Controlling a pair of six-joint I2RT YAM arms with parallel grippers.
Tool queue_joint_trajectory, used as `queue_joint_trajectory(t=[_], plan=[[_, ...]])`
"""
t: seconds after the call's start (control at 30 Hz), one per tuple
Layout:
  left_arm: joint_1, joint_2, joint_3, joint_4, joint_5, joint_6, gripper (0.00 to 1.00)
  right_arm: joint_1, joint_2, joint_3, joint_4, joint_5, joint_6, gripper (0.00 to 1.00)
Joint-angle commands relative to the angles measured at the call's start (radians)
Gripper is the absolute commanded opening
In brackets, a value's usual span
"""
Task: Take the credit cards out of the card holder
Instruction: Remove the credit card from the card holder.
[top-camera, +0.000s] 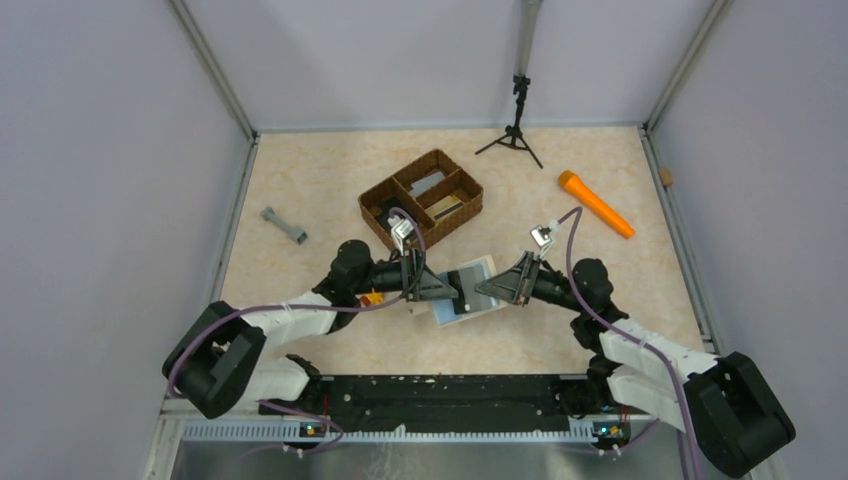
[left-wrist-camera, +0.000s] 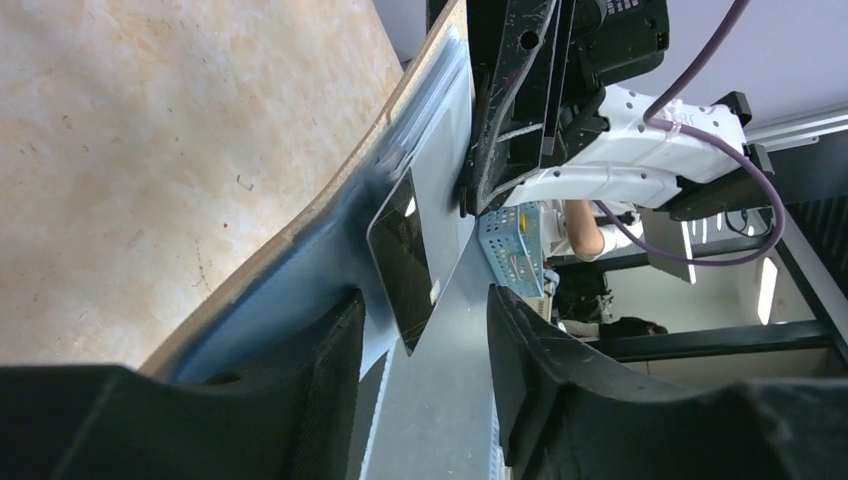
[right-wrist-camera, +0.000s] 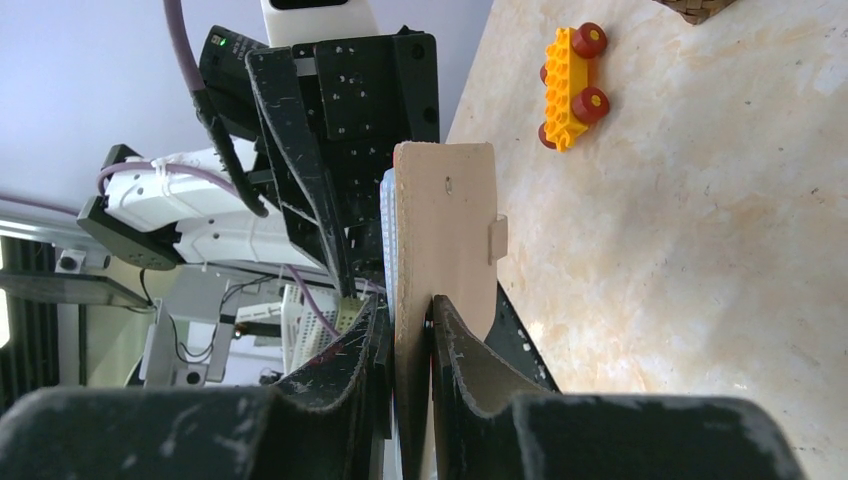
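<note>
The right pincer is clenched on the beige flap of the card holder. The left pincer is released, with a dark credit card between its parted fingers.

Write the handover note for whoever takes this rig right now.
Left gripper: open, jaws either side of a dark card sticking out of the card holder.
Right gripper: shut on the card holder's beige flap.
Done: two cards appear to lie in the wicker tray.
To do: pull out the dark card; whether more sit inside cannot be seen.
</note>
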Motion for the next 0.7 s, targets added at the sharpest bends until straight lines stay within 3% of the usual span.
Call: queue_joint_trajectory(t=[0.0,0.2,0.33,0.4,0.53,0.67], plan=[[0.002,0.028,0.013,0.095,0.011,-0.006,0.54,-0.01,-0.005,0.007,0.097,-0.026,0.021,0.05],[-0.007,0.079,0.047,0.144,0.027,-0.037,0.48,-0.01,-0.004,0.004,0.111,-0.022,0.03,0.05],[-0.005,0.101,0.056,0.162,0.032,-0.048,0.12,-0.01,-0.007,0.006,0.099,-0.017,0.025,0.02],[0.002,0.101,0.053,0.147,0.03,-0.041,0.0,-0.012,-0.018,0.009,0.059,-0.003,0.004,0.0],[0.04,0.091,0.023,0.127,0.054,-0.037,0.0,-0.054,-0.051,0.016,-0.072,0.02,-0.057,0.0],[0.099,0.054,-0.004,0.082,0.108,-0.025,0.0,-0.168,-0.063,0.013,-0.119,-0.056,-0.091,0.0]])
